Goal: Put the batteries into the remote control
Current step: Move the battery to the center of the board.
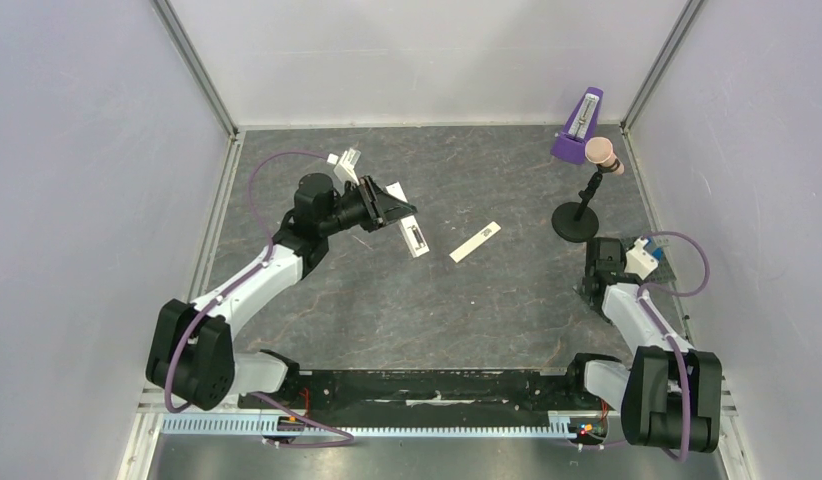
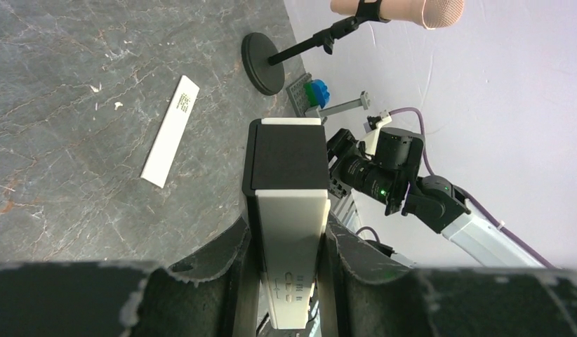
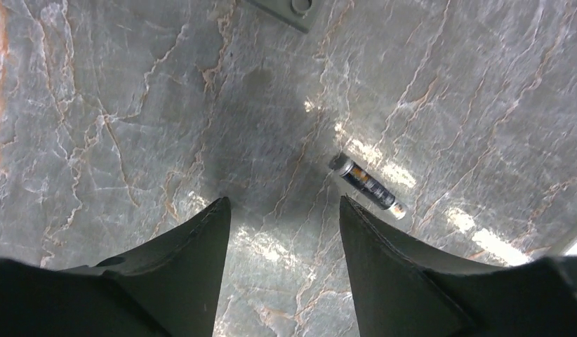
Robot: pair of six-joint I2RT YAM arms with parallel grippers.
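A battery [image 3: 367,186] is seen lying diagonally, just right of the spread right end effector [image 3: 283,205]. The remote control [image 2: 286,168] is clamped in the left end effector [image 2: 287,235].

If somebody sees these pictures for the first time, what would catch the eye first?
The left end effector grips a slim white remote control, its dark rectangular recess showing. A small dark cylindrical battery lies on the grey marbled table beside the open right end effector. A purple metronome stands at the far right corner.
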